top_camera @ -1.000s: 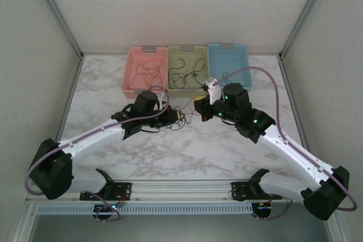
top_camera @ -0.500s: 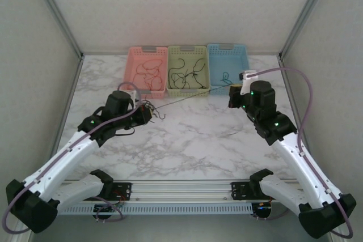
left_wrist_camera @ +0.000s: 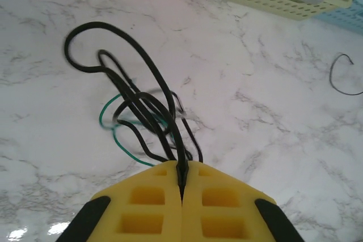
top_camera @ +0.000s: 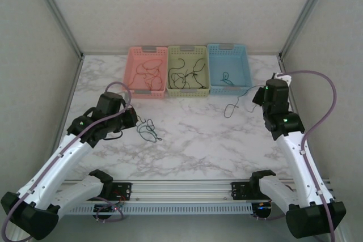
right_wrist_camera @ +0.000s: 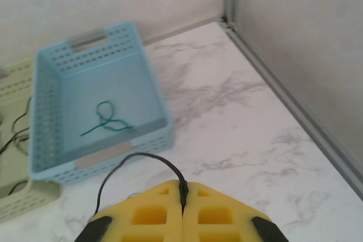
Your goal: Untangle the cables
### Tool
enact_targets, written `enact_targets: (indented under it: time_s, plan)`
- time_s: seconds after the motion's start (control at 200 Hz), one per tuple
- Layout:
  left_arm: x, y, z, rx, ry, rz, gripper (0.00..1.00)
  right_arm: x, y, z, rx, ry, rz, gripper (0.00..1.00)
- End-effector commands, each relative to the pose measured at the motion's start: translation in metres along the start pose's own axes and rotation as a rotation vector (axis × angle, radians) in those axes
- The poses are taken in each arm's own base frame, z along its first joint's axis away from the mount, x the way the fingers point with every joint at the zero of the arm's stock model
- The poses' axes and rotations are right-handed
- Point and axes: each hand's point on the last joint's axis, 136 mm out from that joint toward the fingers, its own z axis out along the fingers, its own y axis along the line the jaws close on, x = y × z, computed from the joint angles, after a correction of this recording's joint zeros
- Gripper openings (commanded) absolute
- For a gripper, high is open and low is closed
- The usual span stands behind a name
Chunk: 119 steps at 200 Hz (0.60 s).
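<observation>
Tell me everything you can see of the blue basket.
The blue basket is a light-blue rectangular plastic box with perforated walls and a grey strip on each short end. It stands upright on the marble table, rightmost of three baskets, beside the yellow-green basket. Inside lies one thin green cable, loosely looped.

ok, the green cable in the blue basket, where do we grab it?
Probably pinch the green cable where its loops cross, from straight above: it lies flat mid-floor, away from the blue basket walls, which block sideways approaches.
</observation>
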Motion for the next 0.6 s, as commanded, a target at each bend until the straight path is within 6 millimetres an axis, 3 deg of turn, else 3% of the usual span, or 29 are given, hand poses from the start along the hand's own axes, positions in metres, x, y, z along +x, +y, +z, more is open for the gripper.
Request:
enact_targets:
  time_s: [0.0,0.115,0.255,0.41,0.591]
  plan:
    - [-0.008,0.003,-0.014,-0.015,-0.037,0.013,0.0,-0.005,-0.005,0.0,0.004,-0.012,0.062,0.0]
    - [-0.006,-0.004,-0.011,0.026,-0.024,0.011,0.0,-0.001,0.024,0.0,-0.16,0.025,0.083,0.0]
    - [-0.004,-0.007,-0.011,0.05,-0.022,0.01,0.0,-0.009,0.045,-0.011,-0.288,0.02,0.098,0.0]
    - [-0.004,-0.007,-0.011,0.052,-0.021,0.011,0.0,-0.033,0.066,-0.031,-0.422,-0.031,0.133,0.0]
    - [-0.002,-0.007,-0.009,0.054,-0.018,0.007,0.0,-0.073,0.117,-0.062,-0.72,-0.06,0.209,0.0]
